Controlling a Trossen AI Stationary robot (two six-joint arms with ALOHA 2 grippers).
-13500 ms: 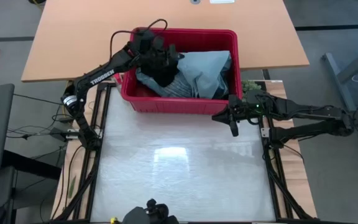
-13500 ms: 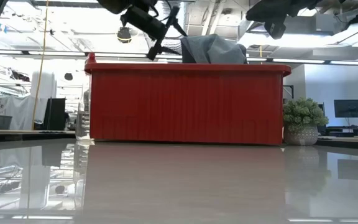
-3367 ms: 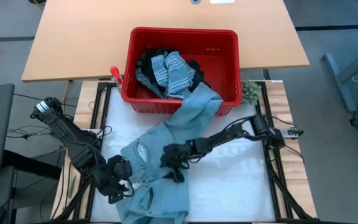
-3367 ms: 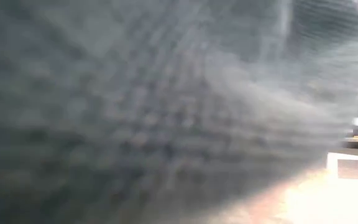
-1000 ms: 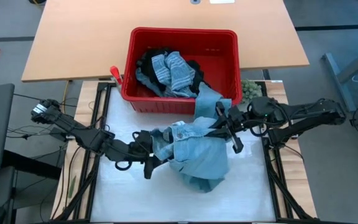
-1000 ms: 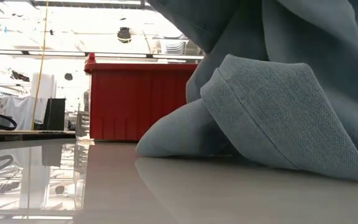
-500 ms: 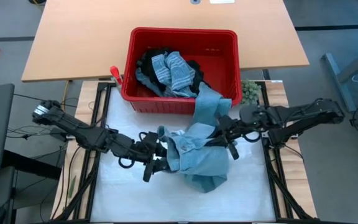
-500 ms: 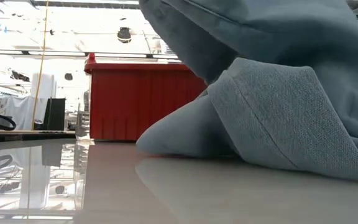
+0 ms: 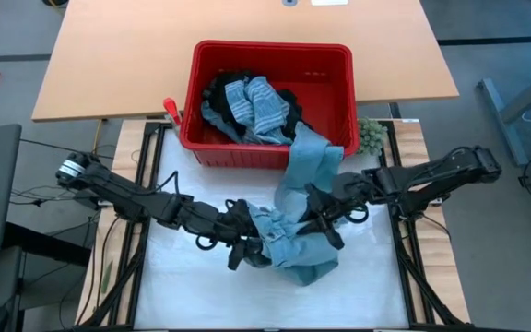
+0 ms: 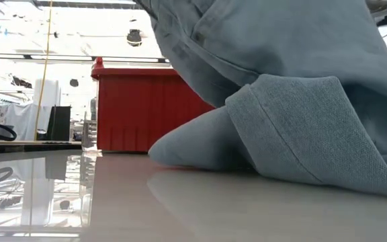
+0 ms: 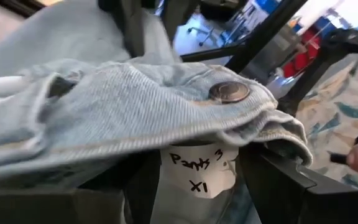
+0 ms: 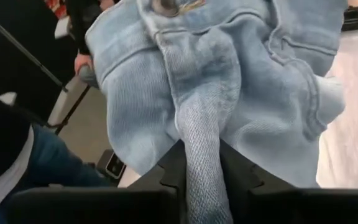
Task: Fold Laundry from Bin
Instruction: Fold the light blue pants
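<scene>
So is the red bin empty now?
No, the high view shows the red bin holding a blue-white striped garment and black ones.

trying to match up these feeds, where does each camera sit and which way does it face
High view: above the table, looking straight down; both arms, left gripper and right gripper on the jeans, bin behind.
Low view: at tabletop height, looking level across; jeans fill its centre and right, bin beyond; no arm visible.
Left wrist view: on the left arm, facing the waistband button and a tag.
Right wrist view: on the right arm, fingers around a denim fold.
All four share the jeans.
</scene>
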